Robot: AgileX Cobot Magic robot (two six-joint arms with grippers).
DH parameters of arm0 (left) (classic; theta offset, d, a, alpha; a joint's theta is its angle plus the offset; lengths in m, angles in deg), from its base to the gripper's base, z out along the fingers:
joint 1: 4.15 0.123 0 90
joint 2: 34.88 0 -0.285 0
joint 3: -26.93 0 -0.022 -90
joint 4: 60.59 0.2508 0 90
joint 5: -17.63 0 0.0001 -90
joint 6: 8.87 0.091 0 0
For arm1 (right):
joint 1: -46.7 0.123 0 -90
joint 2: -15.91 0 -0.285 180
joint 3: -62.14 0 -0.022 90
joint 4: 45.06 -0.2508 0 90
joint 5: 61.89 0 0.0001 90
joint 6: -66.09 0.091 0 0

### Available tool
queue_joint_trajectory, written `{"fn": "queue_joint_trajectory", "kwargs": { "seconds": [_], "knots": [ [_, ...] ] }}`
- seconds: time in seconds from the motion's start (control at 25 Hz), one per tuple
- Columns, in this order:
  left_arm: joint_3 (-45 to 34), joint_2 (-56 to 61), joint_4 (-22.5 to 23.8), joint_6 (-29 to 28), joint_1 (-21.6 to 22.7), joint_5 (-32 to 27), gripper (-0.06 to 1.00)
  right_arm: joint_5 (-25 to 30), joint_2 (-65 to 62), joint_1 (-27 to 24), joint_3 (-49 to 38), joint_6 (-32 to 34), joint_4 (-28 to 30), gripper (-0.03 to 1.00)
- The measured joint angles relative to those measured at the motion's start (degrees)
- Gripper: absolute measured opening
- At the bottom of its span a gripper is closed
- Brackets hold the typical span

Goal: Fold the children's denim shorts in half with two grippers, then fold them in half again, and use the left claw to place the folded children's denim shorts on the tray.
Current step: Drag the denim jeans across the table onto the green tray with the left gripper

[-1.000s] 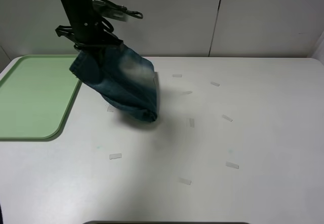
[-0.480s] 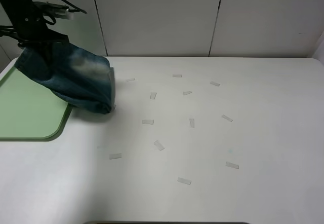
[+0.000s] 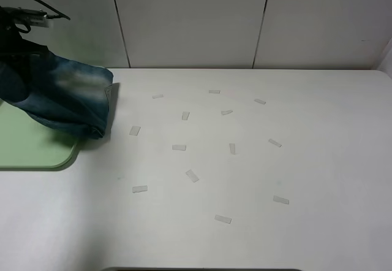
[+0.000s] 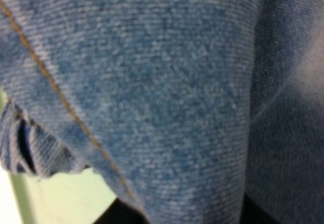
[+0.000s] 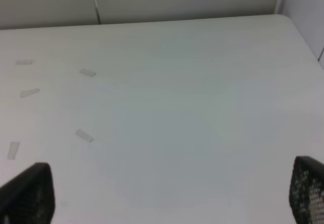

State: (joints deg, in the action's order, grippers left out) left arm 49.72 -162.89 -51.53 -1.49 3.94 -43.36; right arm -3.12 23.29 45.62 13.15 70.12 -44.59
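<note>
hanging denim shorts (image 3: 64, 99) hide the left claw and much tray (image 3: 37, 151).

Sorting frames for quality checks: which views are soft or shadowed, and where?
Left wrist view: the denim shorts fill the frame at close range, weave soft and blurred. Exterior high view: sharp, with a soft shadow beneath the shorts across the tray edge. Right wrist view: even light, the table slightly hazy.

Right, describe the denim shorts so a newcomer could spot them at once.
Start at the pale green tray on the white table's far left. Hanging over its right edge, from the left arm, is the folded bundle of denim shorts. It is the only dark blue cloth here, with a pale faded patch; everything nearby is small tape strips.
</note>
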Motion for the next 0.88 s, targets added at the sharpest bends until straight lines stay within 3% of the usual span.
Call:
{"fn": "queue_joint_trajectory", "kwargs": {
  "seconds": [0.32,0.88],
  "knots": [
    [0.00,-0.48,5.01,0.82,0.80,4.47,0.18,0.00,0.00,0.00,0.00,0.00,0.00,0.70],
    [0.00,-2.27,7.08,2.32,3.98,7.61,0.18,0.00,0.00,0.00,0.00,0.00,0.00,0.70]
  ]
}}
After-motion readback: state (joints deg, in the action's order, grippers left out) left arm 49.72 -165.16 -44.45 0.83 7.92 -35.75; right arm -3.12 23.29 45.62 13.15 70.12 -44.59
